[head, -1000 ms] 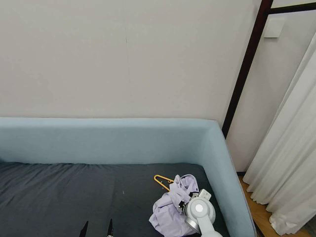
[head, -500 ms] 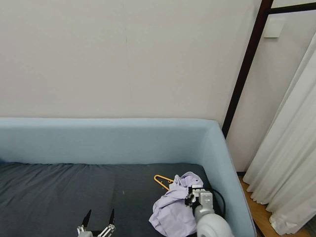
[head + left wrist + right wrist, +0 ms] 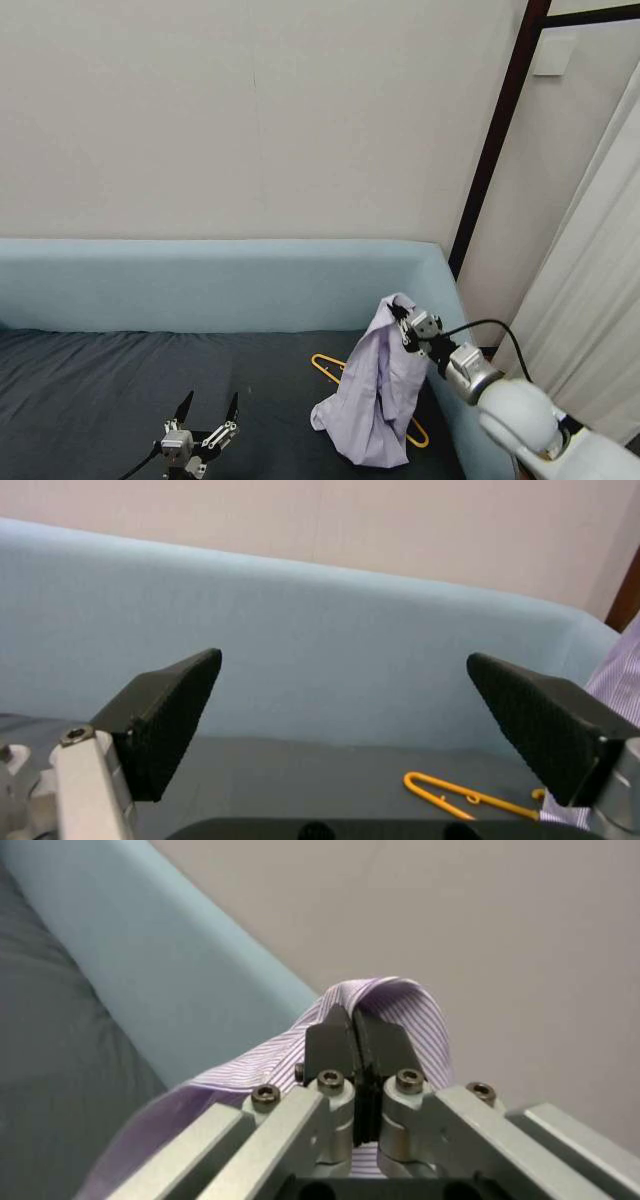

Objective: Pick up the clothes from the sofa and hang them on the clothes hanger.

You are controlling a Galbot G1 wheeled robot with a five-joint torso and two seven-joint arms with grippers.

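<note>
Right tool [image 3: 404,320] lifted shirt [image 3: 375,400] off sofa [image 3: 200,285]; hanger [image 3: 327,364] uncovered; left tool [image 3: 211,403] higher.

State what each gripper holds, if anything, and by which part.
The right gripper pinches the lilac striped shirt by a fold at its top; the rest hangs down. The left gripper, open, holds nothing.

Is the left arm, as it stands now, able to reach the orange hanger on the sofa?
Probably yes. The left claw is open, and bare sofa seat lies between it and the free end of the orange hanger. The shirt, held up by the right claw, hides the hanger's middle.
</note>
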